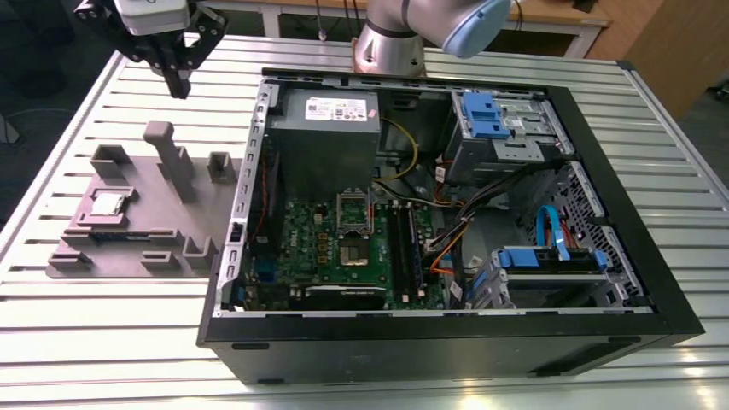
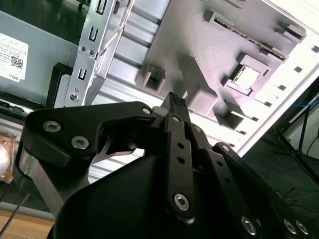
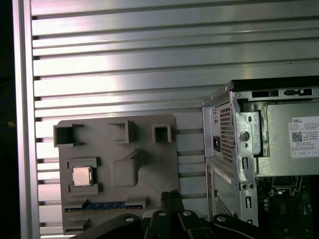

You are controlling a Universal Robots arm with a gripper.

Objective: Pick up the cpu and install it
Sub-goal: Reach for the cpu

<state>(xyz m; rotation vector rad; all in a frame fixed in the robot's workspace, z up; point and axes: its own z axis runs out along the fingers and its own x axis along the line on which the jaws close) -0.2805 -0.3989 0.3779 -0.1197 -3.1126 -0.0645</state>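
Over the slatted table (image 1: 114, 329), the gripper (image 1: 179, 88) hangs closed, empty.

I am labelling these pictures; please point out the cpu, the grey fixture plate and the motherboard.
cpu (image 3: 81, 176): first wrist view, middle of its metal top.
grey fixture plate (image 3: 162, 169): first wrist view, a bare flat part.
motherboard (image 1: 327, 256): exterior view, its green surface.

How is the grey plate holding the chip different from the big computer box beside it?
The fixture plate is grey and low; the computer case is black, far larger and deep. The plate carries the cpu; the case holds a green motherboard. Both rest on the slatted table.
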